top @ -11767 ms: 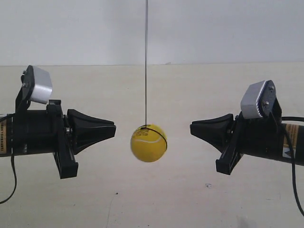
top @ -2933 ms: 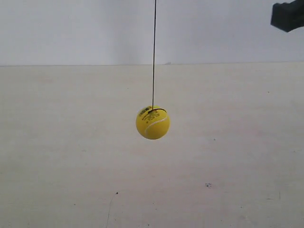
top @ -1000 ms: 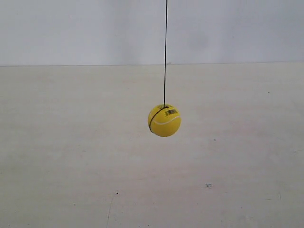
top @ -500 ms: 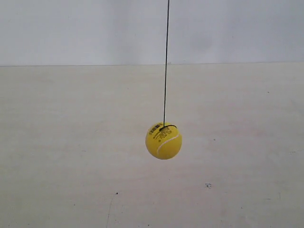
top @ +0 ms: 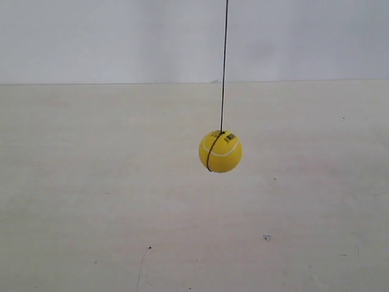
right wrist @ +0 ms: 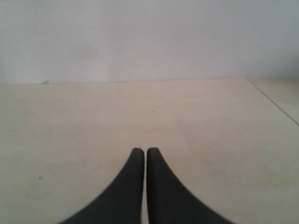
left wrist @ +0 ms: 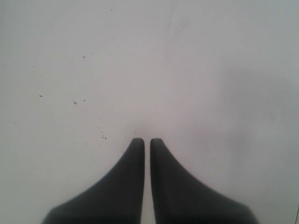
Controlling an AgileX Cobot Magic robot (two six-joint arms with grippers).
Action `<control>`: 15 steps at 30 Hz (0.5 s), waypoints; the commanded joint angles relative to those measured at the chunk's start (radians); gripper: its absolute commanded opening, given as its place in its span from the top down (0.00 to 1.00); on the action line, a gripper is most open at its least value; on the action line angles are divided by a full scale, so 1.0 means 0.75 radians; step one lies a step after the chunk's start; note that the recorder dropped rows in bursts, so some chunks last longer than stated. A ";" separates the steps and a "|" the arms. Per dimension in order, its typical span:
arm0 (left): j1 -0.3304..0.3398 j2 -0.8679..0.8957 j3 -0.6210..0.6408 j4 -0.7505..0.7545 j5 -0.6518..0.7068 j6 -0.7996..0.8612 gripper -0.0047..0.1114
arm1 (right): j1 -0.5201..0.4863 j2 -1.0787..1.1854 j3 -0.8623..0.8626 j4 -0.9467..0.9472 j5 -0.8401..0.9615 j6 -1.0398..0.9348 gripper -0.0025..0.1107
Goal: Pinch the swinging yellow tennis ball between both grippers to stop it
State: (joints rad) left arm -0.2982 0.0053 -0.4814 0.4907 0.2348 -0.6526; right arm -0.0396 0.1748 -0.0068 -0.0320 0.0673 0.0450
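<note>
The yellow tennis ball (top: 220, 151) hangs on a thin black string (top: 223, 67) above the pale table, a little right of the middle of the exterior view. Its white seam, a black string loop and a small dark print show. Neither arm appears in the exterior view. In the left wrist view my left gripper (left wrist: 147, 140) is shut with nothing between its black jaws, over a pale grey speckled surface. In the right wrist view my right gripper (right wrist: 142, 150) is shut and empty, facing the table and the wall. The ball is out of both wrist views.
A beige table top (top: 91, 201) with a few dark specks runs back to a plain white wall (top: 91, 36). In the right wrist view a table edge (right wrist: 275, 105) runs diagonally at one side.
The ball has swung right and risen from its lower, nearer place half a second ago, and it has turned. Both arms, beside the ball 11.8 s ago, are out of the exterior view.
</note>
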 commanded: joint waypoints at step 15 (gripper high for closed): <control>-0.003 -0.007 0.006 -0.001 0.008 -0.014 0.92 | -0.012 -0.035 0.009 0.000 0.195 -0.029 0.98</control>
State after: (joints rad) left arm -0.2982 0.0053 -0.4814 0.4926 0.2348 -0.6526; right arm -0.0417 0.1525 0.0002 -0.0320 0.2272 0.0335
